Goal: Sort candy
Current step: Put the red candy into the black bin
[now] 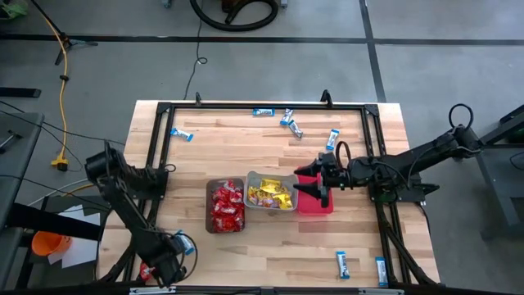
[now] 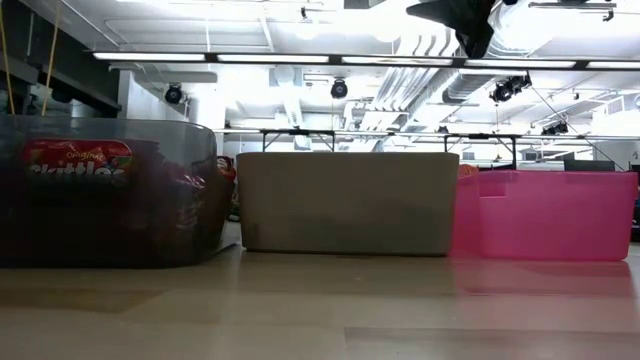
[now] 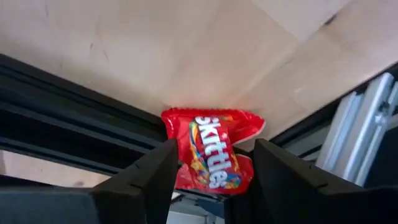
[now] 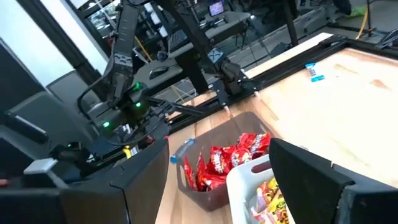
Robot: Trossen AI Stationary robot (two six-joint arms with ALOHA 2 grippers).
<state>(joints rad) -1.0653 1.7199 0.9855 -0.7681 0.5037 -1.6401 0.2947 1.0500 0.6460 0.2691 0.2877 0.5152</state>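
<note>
A red candy packet (image 3: 214, 134) lies at the table's near left corner, by the black frame rail (image 3: 74, 99). My left gripper (image 3: 216, 149) is open and points down at it, one finger on either side of the packet; in the high view the gripper (image 1: 161, 269) is beside the packet (image 1: 146, 271). My right gripper (image 1: 309, 182) hangs open and empty above the pink bin (image 1: 315, 203). The brown bin (image 1: 227, 205) holds red packets and the grey bin (image 1: 270, 192) holds yellow ones.
Slim blue-and-white bars lie loose on the wood: several along the far side (image 1: 286, 117), one at the far left (image 1: 182, 134), two near the front right (image 1: 342, 263). A black frame (image 1: 262, 106) borders the work area. The three bins stand side by side mid-table.
</note>
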